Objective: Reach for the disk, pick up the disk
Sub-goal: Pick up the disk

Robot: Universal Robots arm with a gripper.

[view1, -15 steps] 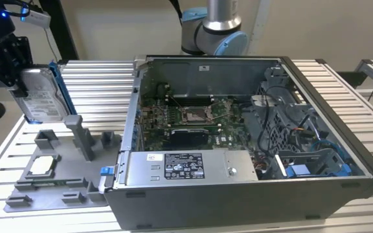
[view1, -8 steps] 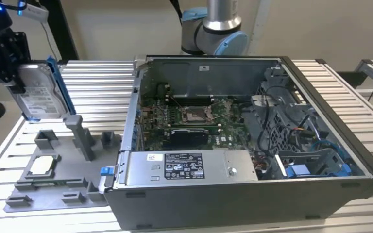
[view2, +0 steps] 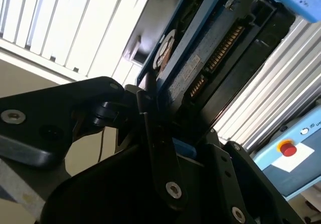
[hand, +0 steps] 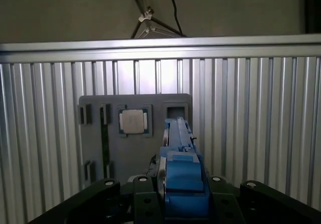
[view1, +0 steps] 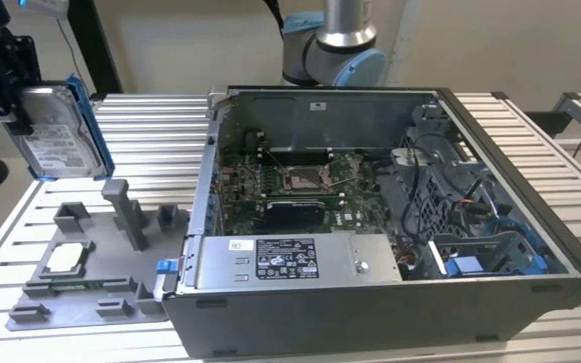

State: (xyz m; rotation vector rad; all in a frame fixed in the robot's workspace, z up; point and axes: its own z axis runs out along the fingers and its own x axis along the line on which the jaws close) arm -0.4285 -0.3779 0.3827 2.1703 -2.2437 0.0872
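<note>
Hanging clear of the table (view1: 149, 113), the disk (view1: 60, 136) stands on edge at the exterior view's left, well above the grey fixture tray (view1: 99, 306) and apart from the open computer case (view1: 392, 310). The gripper (view1: 16, 94) has its jaws clamped on the disk's upper end, so it hangs vertical, label facing out. The second wrist view adds the connector side, pinched between black fingers (view2: 153, 138) (contact seems to fall on the blue bracket, though shadow muddies it); the first wrist view looks down the bracket's edge to a small chip (hand: 133, 121) seated in the tray below.
</note>
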